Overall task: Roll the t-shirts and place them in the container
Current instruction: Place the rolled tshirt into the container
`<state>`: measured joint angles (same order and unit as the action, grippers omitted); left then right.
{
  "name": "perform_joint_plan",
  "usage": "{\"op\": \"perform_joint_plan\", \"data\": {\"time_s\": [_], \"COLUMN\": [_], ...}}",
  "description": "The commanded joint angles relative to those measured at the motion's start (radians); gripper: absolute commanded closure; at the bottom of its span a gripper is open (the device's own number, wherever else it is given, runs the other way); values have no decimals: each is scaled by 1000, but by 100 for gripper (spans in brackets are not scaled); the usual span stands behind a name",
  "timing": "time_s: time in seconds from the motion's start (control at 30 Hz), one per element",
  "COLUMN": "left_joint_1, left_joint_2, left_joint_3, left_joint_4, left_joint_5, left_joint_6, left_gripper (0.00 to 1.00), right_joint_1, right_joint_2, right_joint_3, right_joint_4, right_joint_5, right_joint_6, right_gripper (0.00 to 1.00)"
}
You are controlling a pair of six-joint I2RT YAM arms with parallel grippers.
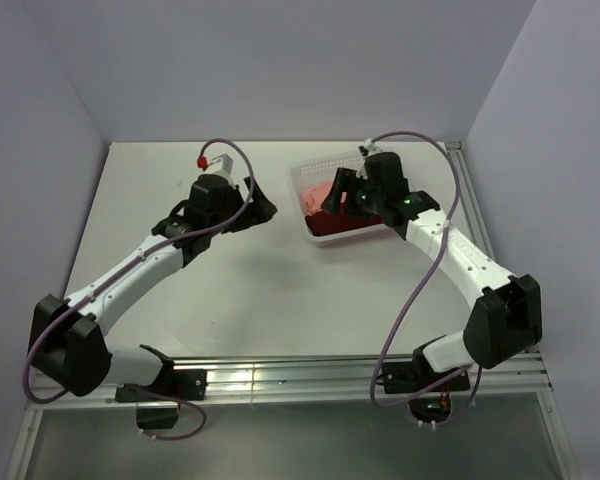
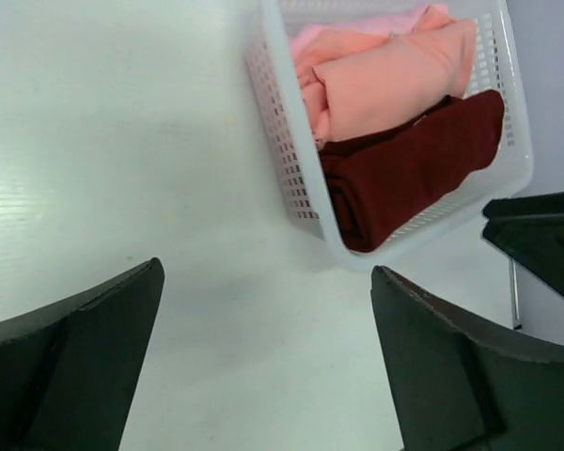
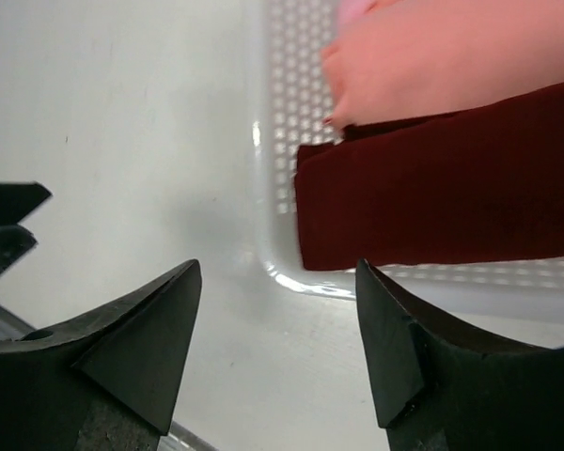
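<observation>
I'm hovering the right tool (image 3: 273,282), partly open and empty, nearer than the left tool (image 2: 265,272), with the maroon t-shirt (image 3: 442,188) lying just ahead in the basket (image 3: 280,94), lengthwise along the tool's opening.

No text, label, brand, number or sign can be read anywhere in any of the three views.

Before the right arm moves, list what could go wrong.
1. The open right claw hangs over a corner of the white basket; descending, it could hit the rim and shove it.
2. The maroon t-shirt lies against the peach t-shirt; grabbing either may drag or unroll the other.
3. The open left claw sits close by; the arms might collide.
</observation>
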<state>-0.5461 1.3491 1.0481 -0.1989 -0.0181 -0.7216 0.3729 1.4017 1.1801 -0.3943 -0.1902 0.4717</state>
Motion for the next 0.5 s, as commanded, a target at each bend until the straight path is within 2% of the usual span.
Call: {"op": "perform_joint_plan", "data": {"time_s": [0.0, 0.2, 0.37, 0.47], "left_joint_1": [38, 63, 66, 64], "left_joint_2": [-122, -269, -363, -366], "left_joint_3": [-45, -121, -172, -177], "left_joint_4": [-31, -86, -102, -117], "left_joint_5": [-32, -120, -151, -152], "left_joint_6": [-15, -28, -41, -41], "left_gripper": [1, 1, 1, 1], "right_joint_1": [92, 265, 327, 333], "right_joint_2": [40, 131, 201, 261], "right_joint_3": [33, 39, 16, 39], "right_joint_4": [57, 90, 121, 97], "right_joint_5": [37, 107, 121, 156], "right_joint_6": [8, 67, 111, 111], "right_gripper": [26, 22, 22, 22]}}
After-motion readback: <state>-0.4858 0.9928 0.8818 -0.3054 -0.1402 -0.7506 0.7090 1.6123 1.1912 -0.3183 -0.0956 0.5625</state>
